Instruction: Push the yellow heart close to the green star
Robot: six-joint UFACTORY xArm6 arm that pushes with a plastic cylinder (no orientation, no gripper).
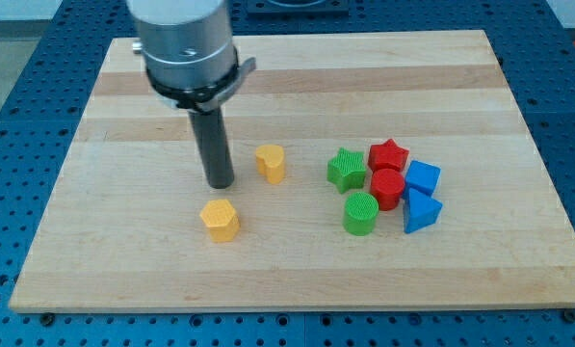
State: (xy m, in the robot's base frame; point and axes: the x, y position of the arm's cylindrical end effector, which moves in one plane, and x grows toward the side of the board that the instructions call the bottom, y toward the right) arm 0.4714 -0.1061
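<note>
Wooden bench (123,251) holds the blocks. No pincer here, only my tip (221,183), holding nothing, just left of the yellow heart (272,163). Green star (346,170) sits to its right. Next, I think, push right.

The arm's grey housing (183,43) runs out past the view's top edge, so its upper part is cut off; the red cylinder (387,188) hides the lower points of the red star (389,154) at its 12 o'clock; the blue wedge-like block (421,211) at 4 o'clock from the cylinder covers the lower edge of the blue cube (423,177); its exact shape cannot be told; the surface's (297,275) far edge is hidden behind the housing.
</note>
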